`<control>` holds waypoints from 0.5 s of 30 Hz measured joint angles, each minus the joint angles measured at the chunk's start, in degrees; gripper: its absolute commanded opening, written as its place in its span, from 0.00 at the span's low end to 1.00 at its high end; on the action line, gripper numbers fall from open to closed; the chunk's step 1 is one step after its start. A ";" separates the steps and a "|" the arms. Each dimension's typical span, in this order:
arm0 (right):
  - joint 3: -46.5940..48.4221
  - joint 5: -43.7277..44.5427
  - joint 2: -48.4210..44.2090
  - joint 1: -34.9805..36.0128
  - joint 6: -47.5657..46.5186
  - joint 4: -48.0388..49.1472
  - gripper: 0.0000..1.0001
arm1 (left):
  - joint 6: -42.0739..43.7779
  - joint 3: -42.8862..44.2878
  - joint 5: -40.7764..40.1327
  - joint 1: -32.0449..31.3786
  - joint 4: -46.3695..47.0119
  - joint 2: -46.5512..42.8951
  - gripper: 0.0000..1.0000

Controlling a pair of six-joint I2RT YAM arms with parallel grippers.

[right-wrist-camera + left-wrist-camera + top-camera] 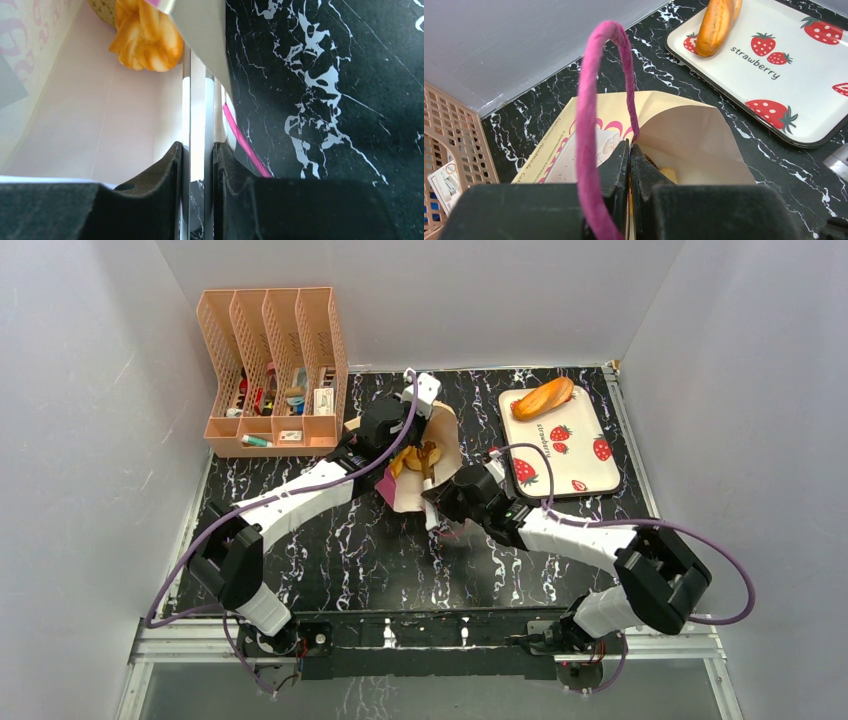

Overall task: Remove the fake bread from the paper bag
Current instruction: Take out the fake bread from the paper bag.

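Note:
The paper bag (443, 432) stands mid-table, mouth open. Orange fake bread (415, 457) shows inside it. My left gripper (397, 445) is shut on the bag's upper rim; in the left wrist view the jaws (630, 152) pinch the tan paper (684, 130) beside the pink string handle (586, 115), with a bit of bread (669, 174) inside. My right gripper (433, 490) is shut on a pair of tongs; in the right wrist view it (198, 150) clamps their white handles (90, 110), with the twisted bread (145, 37) deeper in the bag.
A strawberry-print tray (590, 465) at the back right holds a baguette (543, 397); both show in the left wrist view, tray (744, 75) and baguette (716, 25). A peach file rack (270, 370) with small items stands back left. White walls enclose the black marble table.

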 measured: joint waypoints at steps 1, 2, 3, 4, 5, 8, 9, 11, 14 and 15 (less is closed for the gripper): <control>-0.42 -0.13 -0.79 -0.02 0.33 -0.02 0.00 | 0.00 0.00 -0.02 0.02 0.15 0.02 0.00; -0.81 -0.15 -1.73 -0.04 0.66 -0.37 0.00 | 0.00 0.00 -0.02 0.02 0.31 0.07 0.00; -1.05 -0.22 -2.71 -0.04 0.85 -0.98 0.00 | 0.00 0.00 -0.04 0.02 0.48 0.22 0.00; -1.25 -0.26 -3.76 -0.04 0.92 -1.53 0.00 | 0.00 0.02 -0.04 0.00 0.66 0.37 0.00; -1.33 -0.31 -4.68 -0.04 0.96 -2.12 0.00 | 0.02 0.07 -0.02 0.00 0.79 0.61 0.00; -1.51 -0.26 -8.31 -0.04 0.94 -4.66 0.00 | 0.07 0.44 -0.04 0.00 1.16 1.40 0.00; -1.53 -0.22 -9.64 -0.04 0.92 -5.60 0.00 | 0.11 0.74 -0.04 0.00 1.31 1.68 0.00; -1.55 -0.11 -12.17 -0.04 0.90 -7.30 0.00 | 0.24 1.16 -0.20 0.00 1.84 2.21 0.00; -1.62 -0.15 -15.67 -0.04 0.85 -9.09 0.00 | 0.28 1.77 -0.46 0.00 2.27 3.21 0.00; -1.62 -0.17 -16.74 -0.04 0.79 -9.57 0.00 | 0.33 1.84 -0.50 0.00 2.36 3.52 0.00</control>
